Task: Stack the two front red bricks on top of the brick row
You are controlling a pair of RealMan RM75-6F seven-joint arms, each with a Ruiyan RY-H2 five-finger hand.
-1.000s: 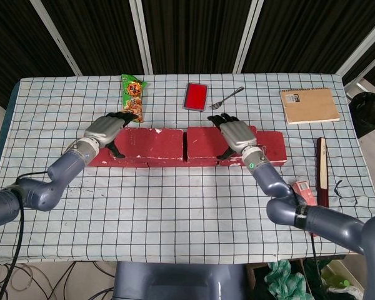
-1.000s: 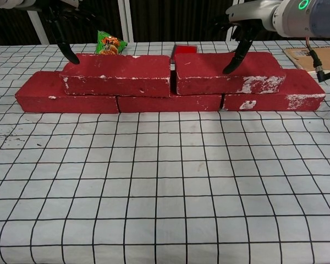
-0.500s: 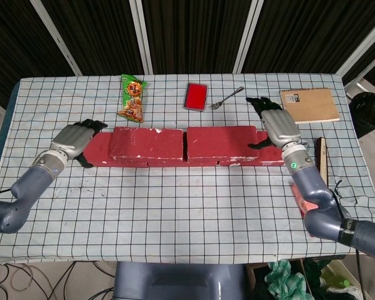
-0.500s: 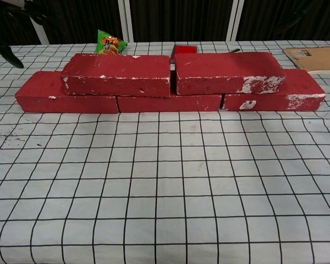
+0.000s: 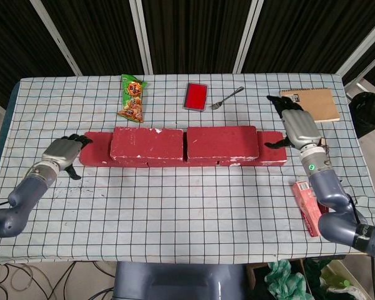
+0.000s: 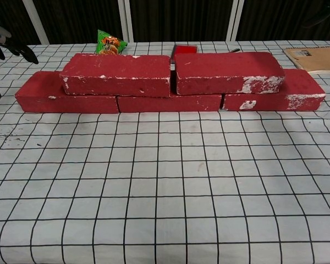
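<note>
- Bricks: two upper bricks, the left brick [image 5: 147, 143] and the right brick [image 5: 221, 142], lie flat on top of the brick row [image 6: 170, 102], end to end with a narrow dark gap between them.
- Progress, judged: stacking looks done. Both upper bricks sit level on the row; nothing red lies on the tabletop [image 5: 187, 206] in front of it. What is left appears to be only clearing the arms away.
- Position: the stack runs left to right across the middle of the tabletop, somewhat nearer the far edge than the near edge. The row's ends stick out past the upper bricks toward the left and right edges.
- Look: deep red, rough faces, white scuffs and chips, heaviest on the front face of the right brick near its right end. Each upper brick bridges a joint of the row below, in the chest view.
- Left hand [image 5: 61, 153]: just off the row's left end, toward the left edge, holding nothing; fingers curved but apart. Cannot tell if a fingertip touches the row's end.
- Right hand [image 5: 298, 128]: by the row's right end, holding nothing, fingers spread; the thumb reaches toward the end brick, contact unclear.
- Elsewhere: snack bag [image 5: 132, 97], red card [image 5: 195, 96], fork [image 5: 227, 98] and notebook [image 5: 310, 105] along the far edge.
</note>
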